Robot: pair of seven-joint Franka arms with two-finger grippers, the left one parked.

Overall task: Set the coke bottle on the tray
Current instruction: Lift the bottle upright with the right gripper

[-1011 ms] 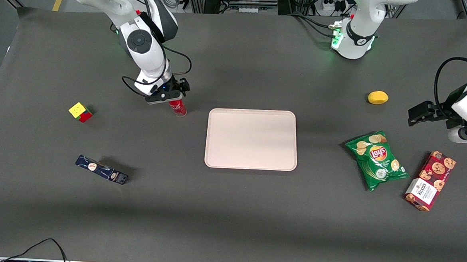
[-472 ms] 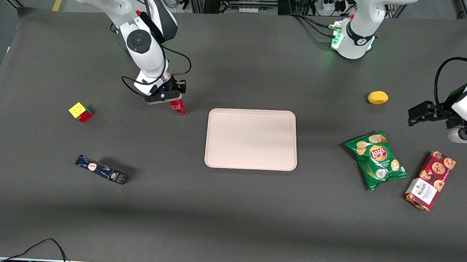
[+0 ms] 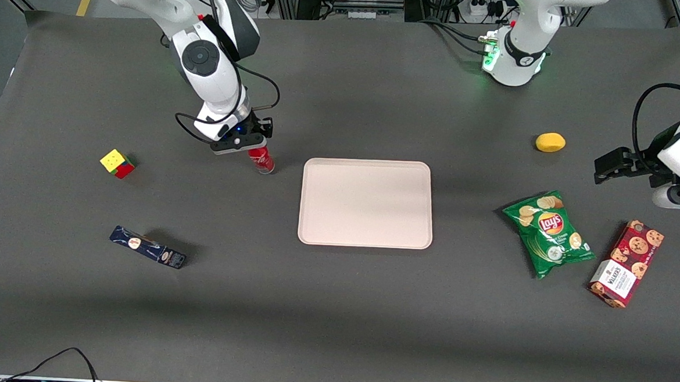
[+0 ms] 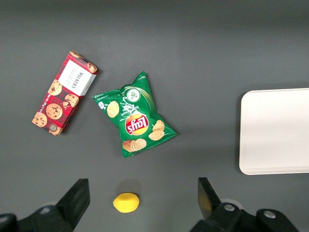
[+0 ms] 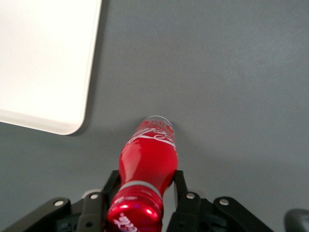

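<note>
Tool [image 5: 143, 191] clamped on coke bottle [image 5: 146, 166] on the worktop [image 3: 334, 307] beside tray [image 3: 366, 203]; grasp step, next likely lift across onto tray.

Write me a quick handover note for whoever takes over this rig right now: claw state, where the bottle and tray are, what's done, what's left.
Claw: shut on the bottle's neck, just below the cap, at the working arm's end of the table.
Bottle: beside the tray, not on it; it is upright in the grip, and whether its base is on the table or just off it is unclear.
Tray: mid-table, nothing on it.
Done: bottle grasped.
Left: lift, carry sideways over the tray rim, set it down upright, release.
</note>
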